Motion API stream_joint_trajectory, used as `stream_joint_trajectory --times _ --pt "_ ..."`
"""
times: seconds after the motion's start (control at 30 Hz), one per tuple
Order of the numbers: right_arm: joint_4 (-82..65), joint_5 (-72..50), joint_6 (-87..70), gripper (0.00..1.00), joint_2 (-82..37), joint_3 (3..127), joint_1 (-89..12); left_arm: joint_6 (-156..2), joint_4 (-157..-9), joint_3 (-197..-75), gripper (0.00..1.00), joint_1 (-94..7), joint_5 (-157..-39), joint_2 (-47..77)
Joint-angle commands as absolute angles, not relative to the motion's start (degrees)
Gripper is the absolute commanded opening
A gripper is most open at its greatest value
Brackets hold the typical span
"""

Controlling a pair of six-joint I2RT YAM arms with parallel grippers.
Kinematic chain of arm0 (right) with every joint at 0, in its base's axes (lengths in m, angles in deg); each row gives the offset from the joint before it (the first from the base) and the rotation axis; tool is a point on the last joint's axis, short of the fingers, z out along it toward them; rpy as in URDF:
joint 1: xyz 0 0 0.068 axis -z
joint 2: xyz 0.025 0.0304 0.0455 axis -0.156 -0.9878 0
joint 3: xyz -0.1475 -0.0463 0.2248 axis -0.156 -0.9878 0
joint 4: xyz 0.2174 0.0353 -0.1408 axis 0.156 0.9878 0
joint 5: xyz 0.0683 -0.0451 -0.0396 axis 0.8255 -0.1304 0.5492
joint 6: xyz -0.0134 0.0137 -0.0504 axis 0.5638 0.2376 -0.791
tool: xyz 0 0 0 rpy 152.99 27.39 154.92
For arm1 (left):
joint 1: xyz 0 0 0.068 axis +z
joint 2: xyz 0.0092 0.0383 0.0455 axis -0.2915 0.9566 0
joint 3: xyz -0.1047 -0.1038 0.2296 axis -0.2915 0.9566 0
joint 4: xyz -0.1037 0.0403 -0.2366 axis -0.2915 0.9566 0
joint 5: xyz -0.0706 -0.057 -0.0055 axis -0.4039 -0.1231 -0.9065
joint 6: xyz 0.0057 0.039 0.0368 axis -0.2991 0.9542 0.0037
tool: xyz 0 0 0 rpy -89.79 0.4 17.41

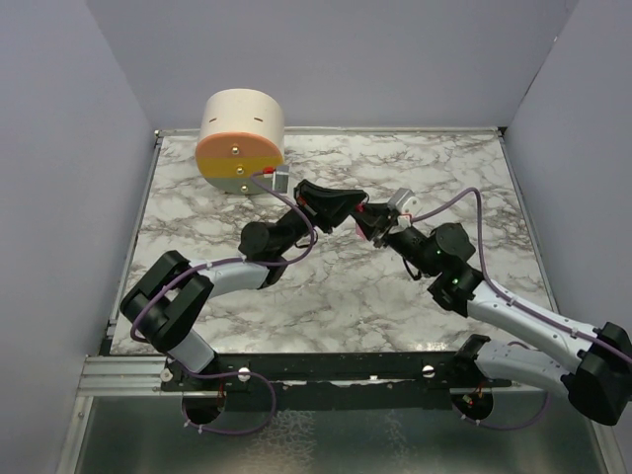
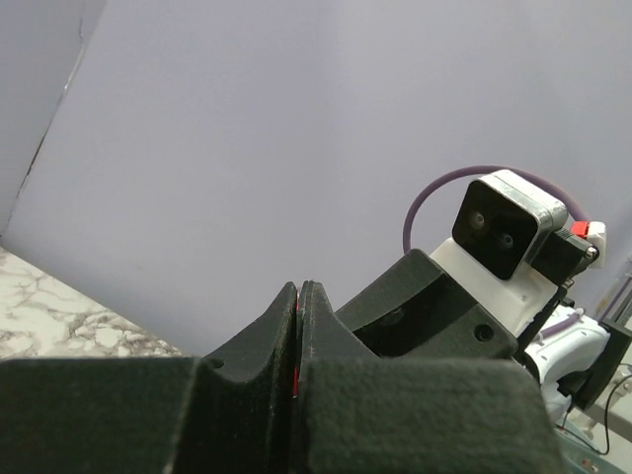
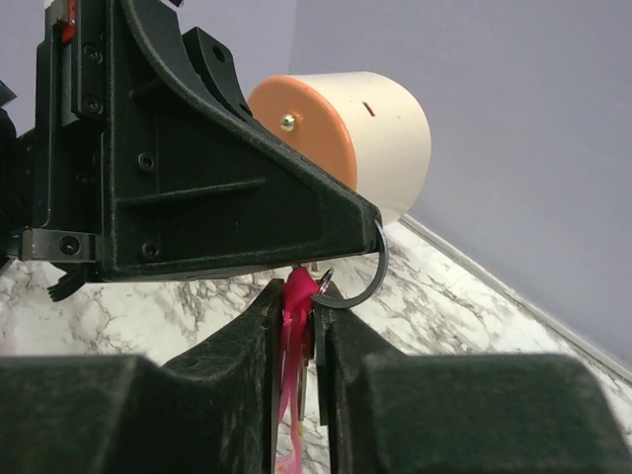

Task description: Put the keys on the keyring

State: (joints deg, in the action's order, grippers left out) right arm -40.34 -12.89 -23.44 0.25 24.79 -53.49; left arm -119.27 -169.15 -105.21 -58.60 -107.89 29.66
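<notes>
Both grippers meet tip to tip above the middle of the marble table (image 1: 336, 296). My right gripper (image 3: 299, 296) is opening around the keys (image 3: 296, 331), a slim bright pink piece hanging down between its fingers. The keyring (image 3: 372, 279), a thin dark wire loop, sticks out from the tip of my left gripper (image 3: 370, 225) and curves down to the top of the pink piece, where a small metal eyelet touches it. In the left wrist view my left gripper (image 2: 298, 292) is shut, with only a red sliver showing in the seam. From above, the left gripper (image 1: 348, 207) and the right gripper (image 1: 380, 231) hide the loop.
A cream cylinder with an orange face (image 1: 240, 141) stands at the table's back left, behind the left arm, and shows in the right wrist view as the cylinder (image 3: 346, 138). Grey walls close in the table on three sides. The arms' cables loop above the table near the grippers.
</notes>
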Motion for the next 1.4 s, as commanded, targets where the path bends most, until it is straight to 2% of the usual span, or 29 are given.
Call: stream_joint_trajectory --times 0.0,0.1,0.13,0.17,0.27,0.5,0.73,1.07,1.37 --pt "-39.9 -6.3 -23.4 0.25 -1.3 27.5 -54.1 -118.9 -182.2 -107.8 0.0 -60.2 -106.9 30.6" --pt "-38.5 -6.6 -23.2 0.45 0.3 27.3 -54.1 -118.6 -182.2 -107.7 0.0 -60.2 -107.3 30.3" --pt "-38.2 -7.6 -23.0 0.56 1.1 26.7 -54.1 -118.5 -182.2 -107.6 0.0 -60.1 -107.7 30.0" --pt "-37.8 -8.7 -23.1 0.59 2.8 26.3 -54.0 -118.5 -182.2 -107.7 0.0 -59.8 -108.3 29.5" --pt "-35.4 -11.9 -22.3 0.64 7.4 24.6 -54.1 -120.1 -182.1 -108.2 0.0 -58.6 -111.4 28.8" --pt "-25.9 -15.6 -21.5 0.67 18.0 23.5 -54.0 -123.7 -182.1 -108.9 0.0 -54.8 -120.7 26.8" --pt "-21.8 -14.3 -21.8 0.62 23.3 24.5 -54.0 -124.1 -182.1 -109.3 0.0 -53.8 -129.6 24.6" --pt "-19.3 -10.3 -22.1 0.36 19.6 27.7 -54.0 -124.7 -182.1 -109.3 0.0 -53.9 -136.8 21.9" --pt "-19.9 -6.1 -20.8 0.35 19.8 28.3 -54.0 -124.6 -182.1 -109.4 0.0 -53.9 -138.4 22.1"
